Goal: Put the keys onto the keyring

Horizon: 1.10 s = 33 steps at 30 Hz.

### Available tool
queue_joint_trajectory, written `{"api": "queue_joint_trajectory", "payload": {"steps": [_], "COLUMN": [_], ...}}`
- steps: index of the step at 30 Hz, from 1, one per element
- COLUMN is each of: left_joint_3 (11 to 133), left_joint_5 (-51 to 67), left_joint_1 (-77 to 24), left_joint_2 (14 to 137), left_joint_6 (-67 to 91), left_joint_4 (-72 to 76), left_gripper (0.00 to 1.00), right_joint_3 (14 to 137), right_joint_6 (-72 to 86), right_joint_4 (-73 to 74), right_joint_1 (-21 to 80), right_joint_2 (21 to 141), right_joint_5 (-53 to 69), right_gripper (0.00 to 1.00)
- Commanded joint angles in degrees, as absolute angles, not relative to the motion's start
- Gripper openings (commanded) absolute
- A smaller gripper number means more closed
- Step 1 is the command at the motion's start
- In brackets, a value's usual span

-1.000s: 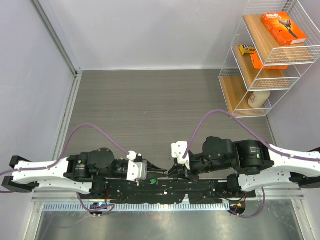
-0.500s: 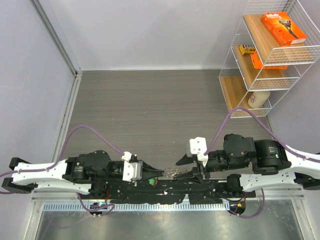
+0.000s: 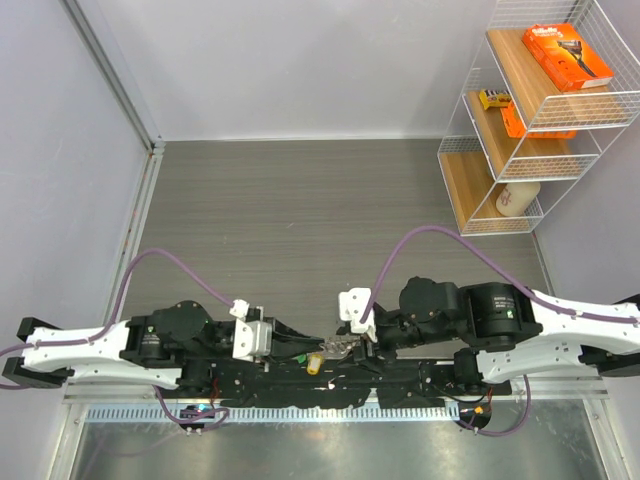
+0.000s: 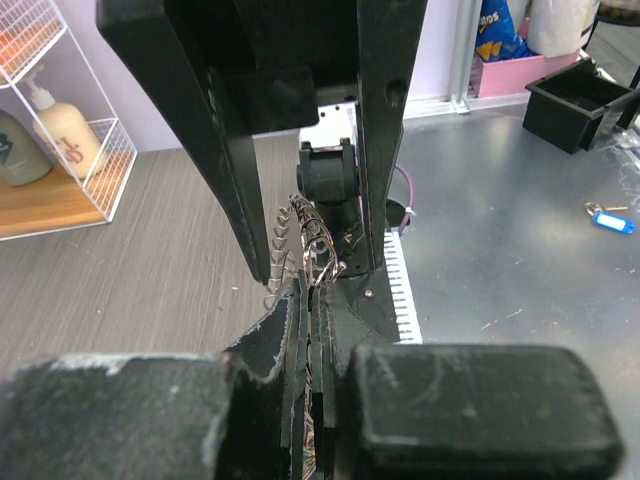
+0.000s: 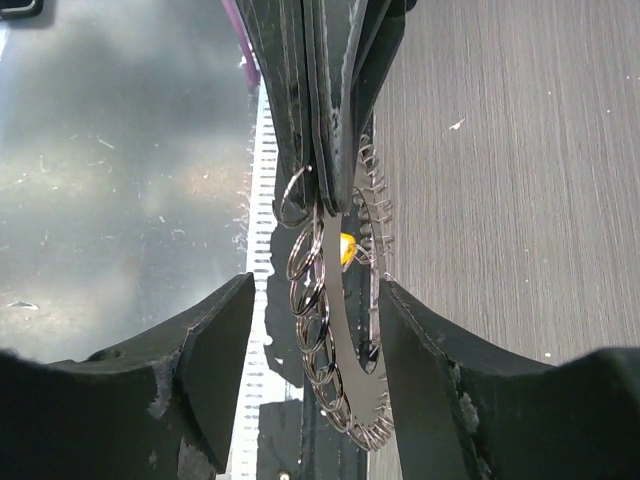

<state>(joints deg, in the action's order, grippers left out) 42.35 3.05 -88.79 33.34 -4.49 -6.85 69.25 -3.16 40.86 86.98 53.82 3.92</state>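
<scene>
Half a second ago the right gripper [image 5: 315, 290] stood drawn back toward the right end of the black base rail [image 3: 400, 385]. It has now come back in over the rail's middle, while the left arm has slid a little toward the rail's left end. The keyring [image 3: 333, 345] hangs just above the far edge of the rail near its midpoint, between the two grippers, with a small yellowish tag [image 3: 315, 363] dangling just under it against the rail. The left gripper [image 4: 312, 305] is pinched tight on the ring's thin edge, presenting it edge-on toward the other arm. The right gripper's fingers [image 5: 215, 340] stand apart, one on either side of the ring and touching nothing. A flat silver band edged with small loops sits in the gap between them. This reads as a fresh approach rather than a finished step. The open jaws hold no key, so the right arm seems to be lining up to take a new hold on the ring or a key. Whether any key is still unthreaded cannot be told. Both arms lie low and stretched along the rail, forearms nearly level, wrists pointing inward at each other over its middle.
</scene>
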Motion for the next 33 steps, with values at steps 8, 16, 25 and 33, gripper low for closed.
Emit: {"api": "queue_joint_trajectory", "payload": {"steps": [8,16,25,33], "left_joint_3": [40.4,39.5,38.0,38.1], "left_joint_5": [4.0,9.1,14.4,16.9], "left_joint_1": [-88.8,-88.8,-88.8,-88.8], "left_joint_2": [29.1,28.7,26.5,28.1], "left_joint_6": [-1.5,-1.5,1.3,5.0], "left_joint_4": [3.0,3.3,8.1,12.7], "left_gripper": [0.0,0.0,0.0,0.0], "right_joint_3": [70.0,71.6,72.5,72.7], "right_joint_6": [-4.7,-5.8,-6.2,-6.1], "right_joint_4": [38.9,39.5,41.0,40.4], "right_joint_1": [87.8,87.7,87.8,87.7], "right_joint_2": [55.0,54.8,54.9,55.6], "right_joint_5": [1.2,3.5,6.5,6.7], "right_gripper": [0.11,0.05,0.05,0.05]}}
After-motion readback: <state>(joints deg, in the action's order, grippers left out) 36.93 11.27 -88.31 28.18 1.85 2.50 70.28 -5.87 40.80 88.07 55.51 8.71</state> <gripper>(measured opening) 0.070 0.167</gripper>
